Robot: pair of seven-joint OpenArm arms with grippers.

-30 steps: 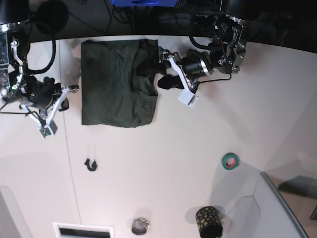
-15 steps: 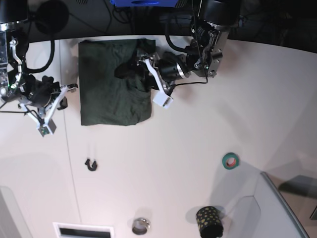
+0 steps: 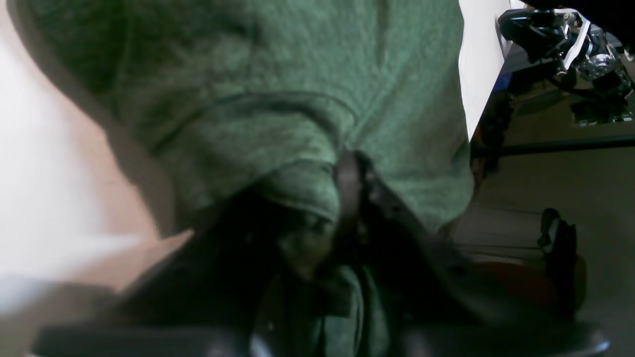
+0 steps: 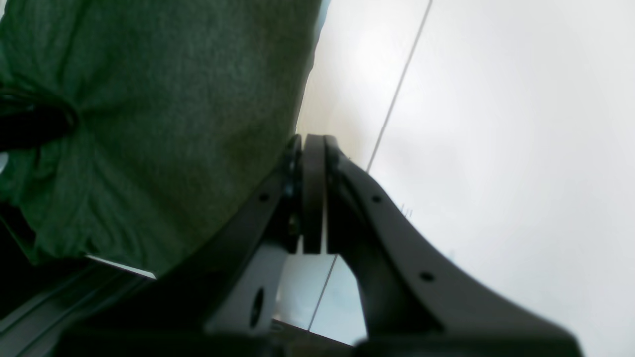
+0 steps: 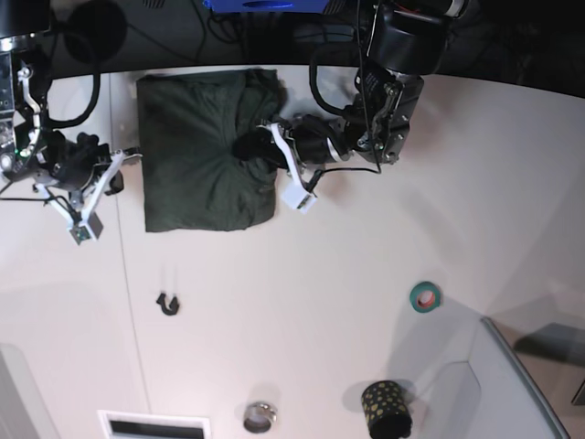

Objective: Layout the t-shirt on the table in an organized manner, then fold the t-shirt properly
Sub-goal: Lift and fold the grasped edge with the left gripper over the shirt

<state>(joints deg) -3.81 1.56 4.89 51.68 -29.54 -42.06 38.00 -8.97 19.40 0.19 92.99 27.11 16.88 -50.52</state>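
Observation:
The dark green t-shirt (image 5: 201, 178) lies folded in a rough rectangle at the back of the white table (image 5: 366, 256), bunched in the middle. My left gripper (image 5: 249, 146) is at the shirt's right part. In the left wrist view its dark fingers (image 3: 349, 183) pinch a fold of the t-shirt (image 3: 278, 74). My right gripper (image 5: 131, 155) sits at the shirt's left edge. In the right wrist view the right gripper (image 4: 310, 144) is shut with nothing held, just beside the t-shirt (image 4: 149, 99) edge.
A teal tape roll (image 5: 423, 295), a black dotted cup (image 5: 385, 408), a small metal tin (image 5: 260, 417) and a black clip (image 5: 166, 303) lie on the front half of the table. A grey bin corner (image 5: 526, 384) stands front right. A dark seam line (image 4: 397, 89) crosses the tabletop.
My left arm swept left across the shirt and its jaws closed on a fold, dragging and bunching the fabric leftward. My right gripper shifted slightly left and back, still shut.

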